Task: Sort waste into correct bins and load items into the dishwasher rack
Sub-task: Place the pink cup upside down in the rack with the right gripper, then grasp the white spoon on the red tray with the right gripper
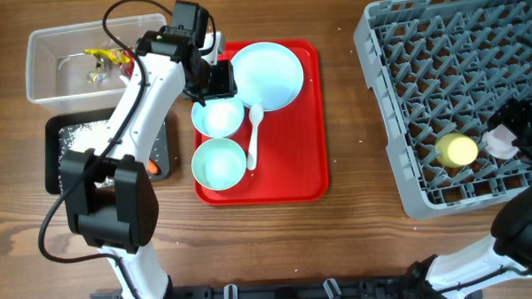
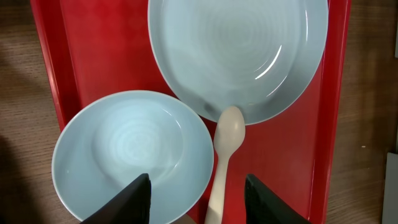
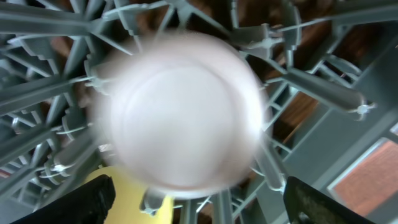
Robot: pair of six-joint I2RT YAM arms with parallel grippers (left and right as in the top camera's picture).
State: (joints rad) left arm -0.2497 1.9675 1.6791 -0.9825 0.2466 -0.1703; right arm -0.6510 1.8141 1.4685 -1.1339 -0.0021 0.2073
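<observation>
The plate (image 1: 266,76) lies at the far end of the red tray (image 1: 311,121). The first bowl (image 1: 218,117) is just beside it and the second bowl (image 1: 219,164) sits at the tray's near left corner. The spoon (image 1: 254,137) lies along the right of both bowls, its tip touching the plate's rim. The left hand (image 2: 198,180) hovers over the first bowl's edge, fingers apart, grasping nothing. Left of the red tray stand the tub (image 1: 46,82), with a yellow wrapper (image 1: 103,57) inside, and the black tray (image 1: 55,166), holding rice (image 1: 84,134) and a carrot (image 1: 151,169). Well right of the red tray, on the same wooden surface (image 1: 358,235), is the rack (image 1: 423,73), with the yellow cup (image 1: 457,149) and pink cup (image 1: 499,141) side by side in it. The right hand (image 3: 198,183) is over the blurred pink cup, released, fingers spread wide.
</observation>
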